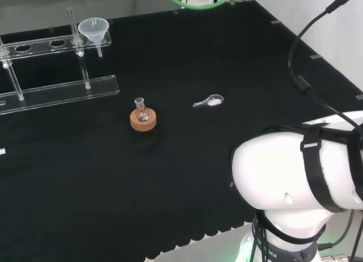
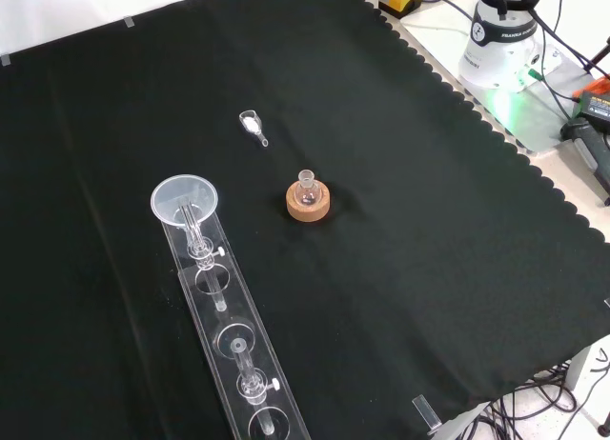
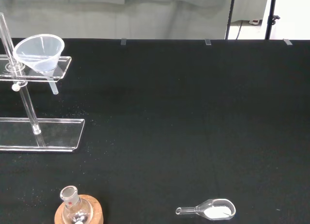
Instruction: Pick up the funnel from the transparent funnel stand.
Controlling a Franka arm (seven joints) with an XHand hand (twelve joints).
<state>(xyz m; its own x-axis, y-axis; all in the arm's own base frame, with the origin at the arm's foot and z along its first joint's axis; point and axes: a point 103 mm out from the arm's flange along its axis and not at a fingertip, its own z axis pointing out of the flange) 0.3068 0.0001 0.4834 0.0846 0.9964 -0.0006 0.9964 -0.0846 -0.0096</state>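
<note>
A clear funnel (image 1: 94,29) sits in the end hole of a transparent funnel stand (image 1: 57,92) at the far left of the head view. Its stem hangs down through the upper bar. From the front, the funnel (image 2: 184,201) is at the stand's (image 2: 233,364) upper end. The wrist view has the funnel (image 3: 39,52) in the stand (image 3: 43,139) some way off.
A small round flask (image 1: 141,110) stands on a cork ring (image 1: 143,121) near the cloth's middle. A clear scoop with white powder (image 1: 210,101) lies to its right in the head view. The arm's white link (image 1: 300,171) is at lower right.
</note>
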